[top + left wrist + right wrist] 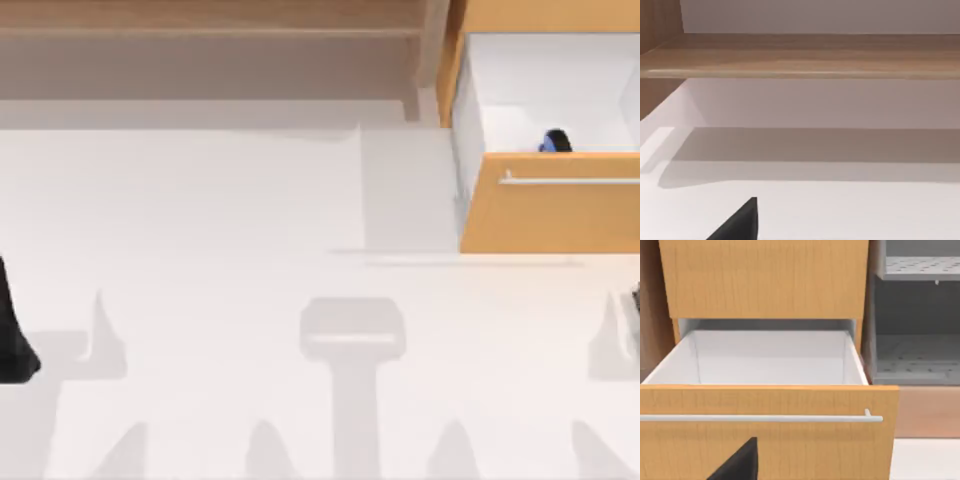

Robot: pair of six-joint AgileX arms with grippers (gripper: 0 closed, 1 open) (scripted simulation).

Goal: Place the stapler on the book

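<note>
The stapler (555, 142), small and blue with black parts, lies inside the open white-lined wooden drawer (550, 210) at the top view's far right, just behind the drawer's front panel. The book is out of view. My left gripper (14, 345) is parked at the table's left edge, far from the drawer. At the right edge, my right gripper (635, 300) sits a little in front of the drawer; its wrist view faces the drawer front (765, 440) and white interior (770, 360).
A metal bar handle (570, 181) runs across the drawer front. A long wooden shelf (200, 30) spans the back of the white table (250, 200). Grey perforated shelving (917, 355) stands beside the drawer cabinet.
</note>
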